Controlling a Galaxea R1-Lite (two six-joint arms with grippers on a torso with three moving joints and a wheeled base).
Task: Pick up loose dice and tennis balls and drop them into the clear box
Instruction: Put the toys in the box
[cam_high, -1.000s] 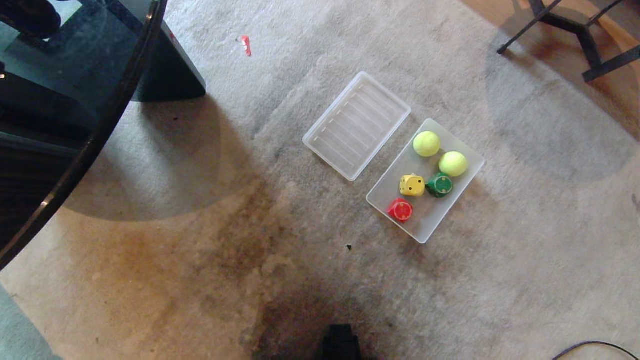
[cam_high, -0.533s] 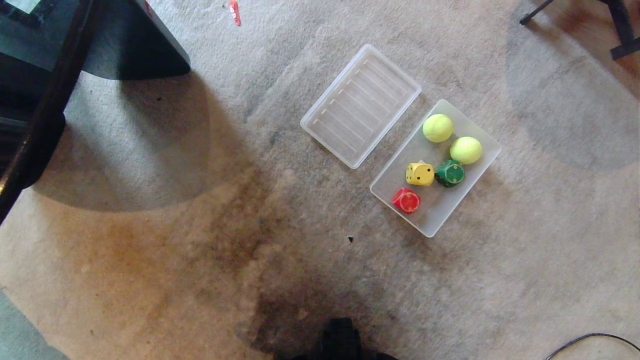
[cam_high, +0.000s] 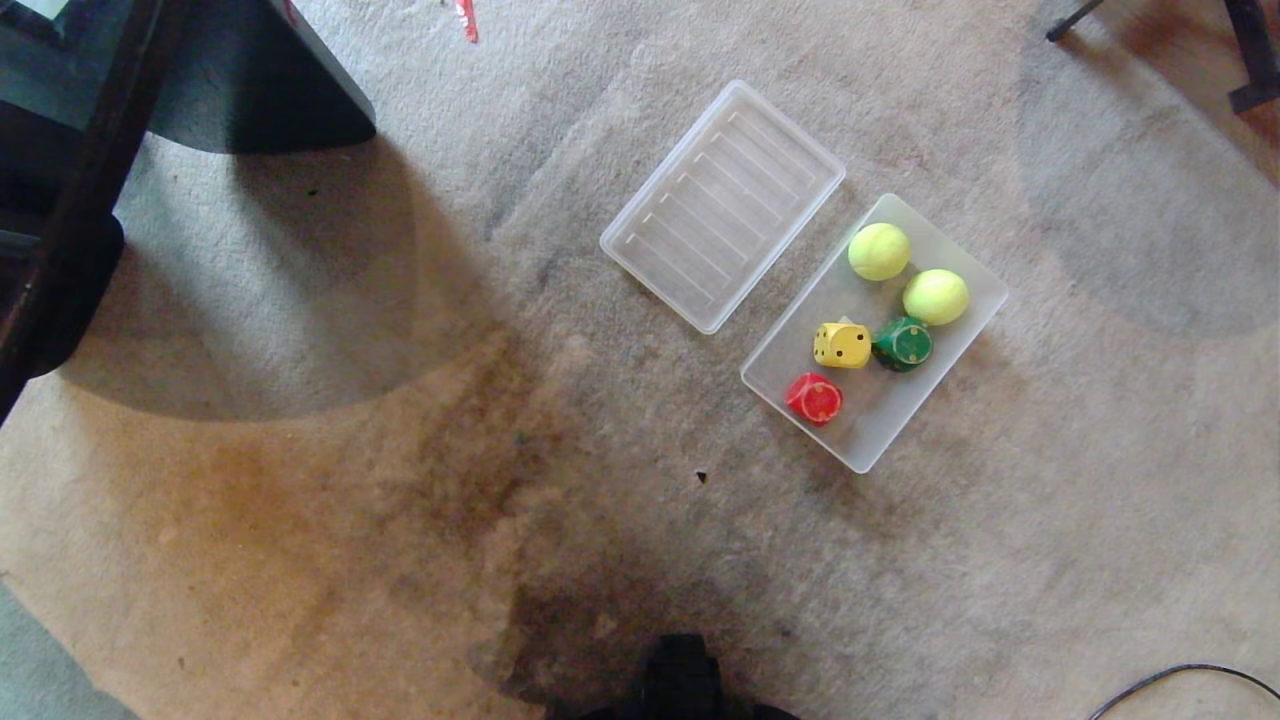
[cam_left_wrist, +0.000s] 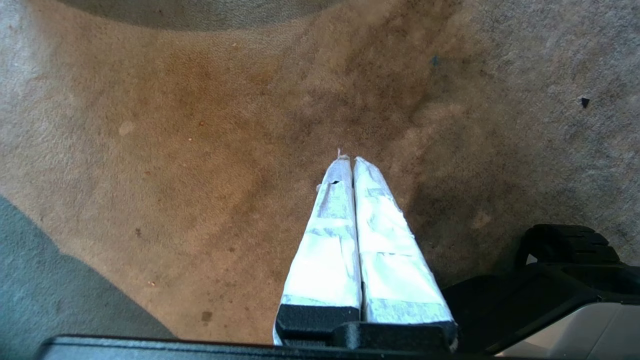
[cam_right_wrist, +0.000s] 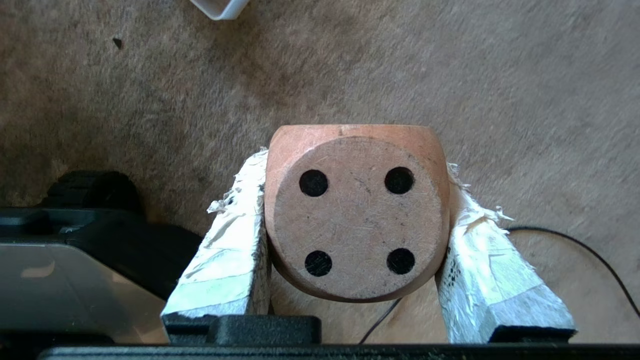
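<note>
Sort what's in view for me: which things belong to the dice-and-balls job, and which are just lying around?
Job: clear box holding two tennis balls, yellow die, green die, red die; beige die in right gripper.

Lying about: ribbed lid, red scrap, black cable.

You've got a matt, scuffed wooden-looking beige die (cam_right_wrist: 357, 212), frayed white tape on the right gripper's fingers (cam_right_wrist: 227, 260), a frosted plastic clear box (cam_high: 965, 265), fuzzy tennis balls (cam_high: 879, 251), and rough stained carpet (cam_high: 350, 480).
</note>
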